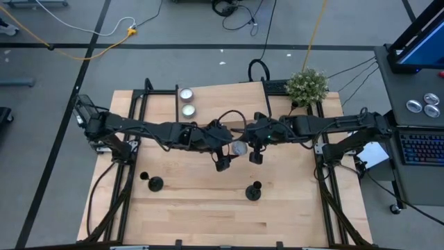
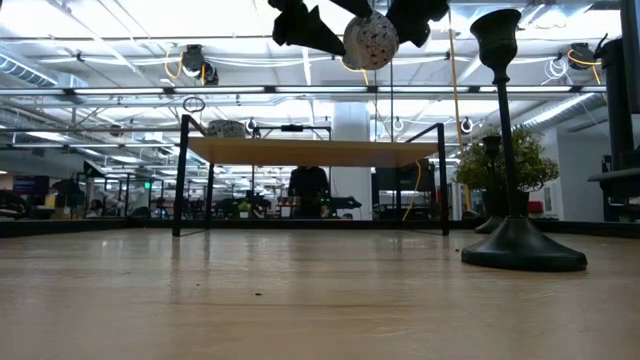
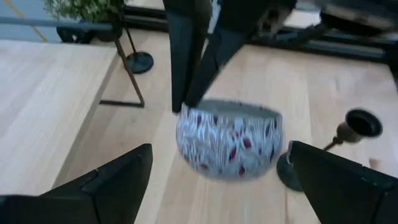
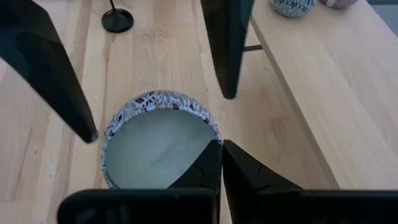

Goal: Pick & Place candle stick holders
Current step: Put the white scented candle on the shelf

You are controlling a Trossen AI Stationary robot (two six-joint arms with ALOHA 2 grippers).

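Note:
Two black candle stick holders [image 1: 154, 183] [image 1: 253, 191] stand on their round bases on the wooden table; the right one looms large in the low view [image 2: 520, 240]. Above the table's middle hangs a round patterned candle tin [image 1: 239, 148] [image 2: 370, 40]. My right gripper [image 4: 221, 144] is shut on it. My left gripper [image 3: 217, 180] is open, with one finger [image 3: 118, 180] on each side of the tin and a gap to its wall. My right gripper pinches the tin's rim [image 4: 208, 127] between its two fingers [image 3: 186, 68], at their free ends. They slant down onto it from the table's right side. The tin hangs tilted, open top leaning toward my right gripper, lifted clear of the table.
A raised wooden shelf [image 1: 208, 104] at the far side carries two more tins [image 1: 186, 94] [image 1: 187, 110]. A potted plant [image 1: 306, 85] stands at the far right, with another black holder [image 3: 138, 61] near it. Bare table lies between and in front of the two holders.

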